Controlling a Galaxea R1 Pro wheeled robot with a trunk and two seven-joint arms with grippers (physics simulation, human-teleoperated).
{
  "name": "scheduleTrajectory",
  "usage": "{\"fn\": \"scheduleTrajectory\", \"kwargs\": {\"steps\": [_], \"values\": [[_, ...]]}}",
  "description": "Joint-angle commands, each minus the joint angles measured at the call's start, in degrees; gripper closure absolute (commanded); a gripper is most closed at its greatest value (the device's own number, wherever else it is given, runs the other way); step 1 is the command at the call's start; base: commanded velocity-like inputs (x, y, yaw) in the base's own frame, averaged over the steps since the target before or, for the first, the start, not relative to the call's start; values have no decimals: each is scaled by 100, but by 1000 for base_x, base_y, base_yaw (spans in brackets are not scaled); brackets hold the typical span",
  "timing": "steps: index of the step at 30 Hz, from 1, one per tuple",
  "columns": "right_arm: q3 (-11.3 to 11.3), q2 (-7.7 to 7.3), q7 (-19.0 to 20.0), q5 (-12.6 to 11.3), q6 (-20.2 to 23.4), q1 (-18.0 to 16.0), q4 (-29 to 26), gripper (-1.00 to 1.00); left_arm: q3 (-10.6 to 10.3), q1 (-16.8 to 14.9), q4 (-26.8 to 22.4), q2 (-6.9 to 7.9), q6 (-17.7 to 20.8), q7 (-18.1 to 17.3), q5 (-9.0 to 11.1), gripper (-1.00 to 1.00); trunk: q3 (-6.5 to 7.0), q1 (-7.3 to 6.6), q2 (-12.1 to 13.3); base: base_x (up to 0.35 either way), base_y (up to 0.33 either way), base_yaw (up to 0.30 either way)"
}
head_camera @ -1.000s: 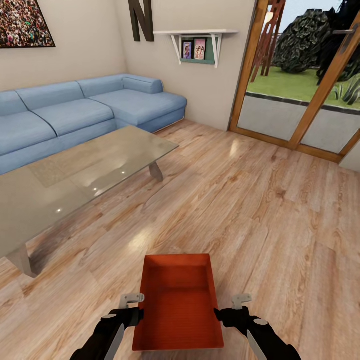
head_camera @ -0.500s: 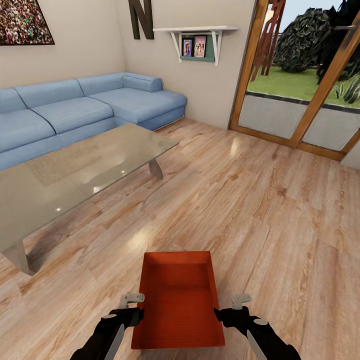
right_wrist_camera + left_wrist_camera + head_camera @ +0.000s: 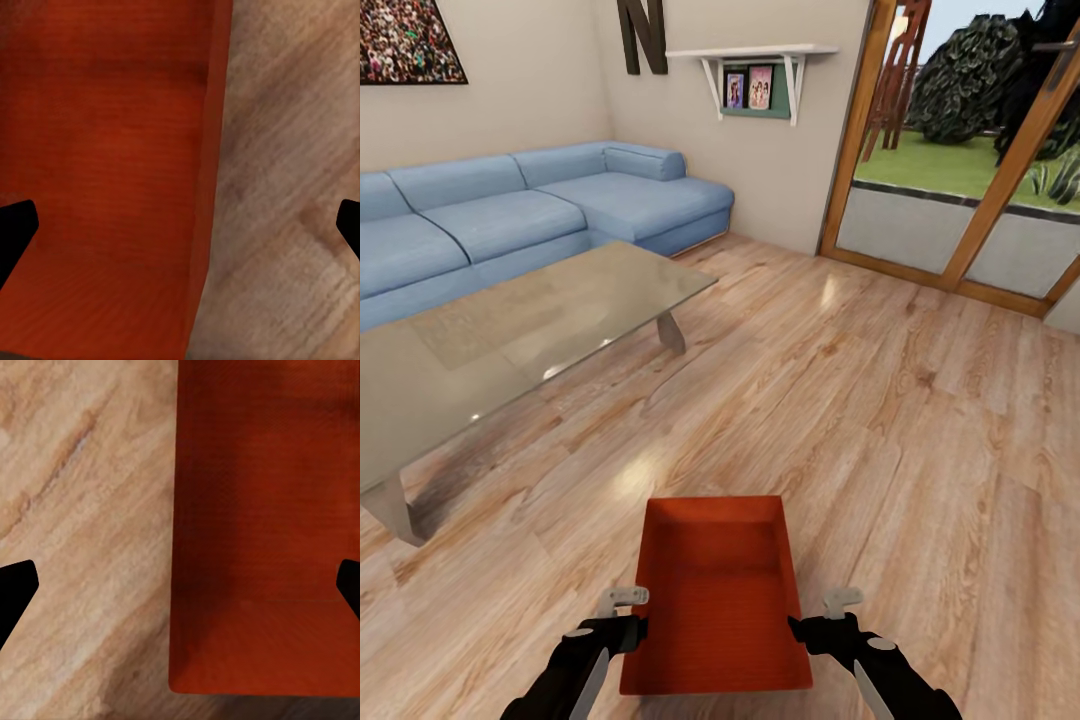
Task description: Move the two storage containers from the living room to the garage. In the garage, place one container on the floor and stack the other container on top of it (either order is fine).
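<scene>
One red-orange storage container (image 3: pixel 715 600) sits low over the light wood plank flooring of the living room, just in front of me. My left gripper (image 3: pixel 622 615) is at its left long wall and my right gripper (image 3: pixel 830 615) at its right long wall. In the left wrist view the container (image 3: pixel 262 525) has its wall between the two widely spread black fingers (image 3: pixel 15 585), so this gripper is open. The right wrist view shows the same: the container (image 3: pixel 105 150) wall stands between spread fingers (image 3: pixel 15 225). The second container is out of view.
A grey low table (image 3: pixel 510 340) stands ahead on the left, with the blue sectional sofa (image 3: pixel 540 215) behind it. The crowd photo (image 3: pixel 405 40), the black letter N (image 3: pixel 642 35) and a wall shelf (image 3: pixel 755 75) hang on the walls. A wood-framed glass door (image 3: pixel 960 170) is at the far right.
The whole head view has shifted: floor, table and container have slid slightly up the picture, while both grippers keep their place in it. Both grippers stay open.
</scene>
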Motion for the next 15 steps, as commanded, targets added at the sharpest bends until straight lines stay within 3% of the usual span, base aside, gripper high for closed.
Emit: {"fn": "scheduleTrajectory", "kwargs": {"steps": [1,15], "values": [[22,-4,1,-18,33,0,-12,-100,-10,1,-9,1,28,37,32,-100,-23,22,-43,0,0,0],[24,-7,1,-18,33,0,-12,-100,-10,0,-7,-15,31,37,33,-100,-274,329,-605,0,0,0]]}}
